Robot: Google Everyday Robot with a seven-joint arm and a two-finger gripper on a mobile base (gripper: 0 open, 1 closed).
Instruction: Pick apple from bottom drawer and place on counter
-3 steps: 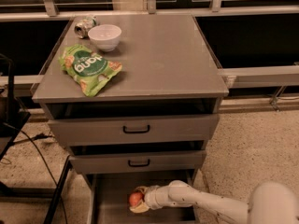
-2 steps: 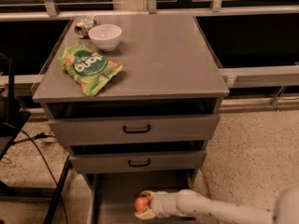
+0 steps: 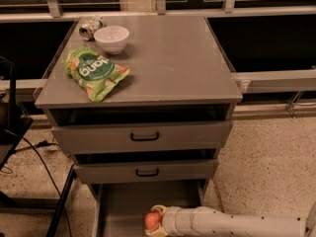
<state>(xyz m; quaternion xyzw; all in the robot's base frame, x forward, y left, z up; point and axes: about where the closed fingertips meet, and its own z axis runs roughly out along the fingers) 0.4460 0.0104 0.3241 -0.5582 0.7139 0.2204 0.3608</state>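
Gripper: the gripper (image 3: 154, 221) sat low at the bottom edge of the camera view, over the front part of the open bottom drawer (image 3: 123, 204), at the end of the pale arm (image 3: 232, 224) reaching in from the right.
Fingers: they were clamped on the apple (image 3: 151, 221), one finger showing above the fruit and one below it.
Apple: it was held in the gripper, within the outline of the drawer tray. Whether it rested on the drawer floor or hung clear of it could not be told.
Bottom drawer: it was pulled out, and its grey floor showed nothing but the apple.
Counter: the counter (image 3: 173, 58) carried a white bowl (image 3: 112, 37), a can (image 3: 90, 27) lying just beside the bowl, and a green snack bag (image 3: 95, 72), all on its left side. Its middle and right were bare grey.
Upper drawers: the two drawer fronts (image 3: 144, 137) with black handles stood between the apple and the countertop.
Done, by my reading: the drawer was open and the apple was grasped.
Left: the apple had to be lifted out past the drawer fronts, carried up over the counter edge, set down on the bare area and released.
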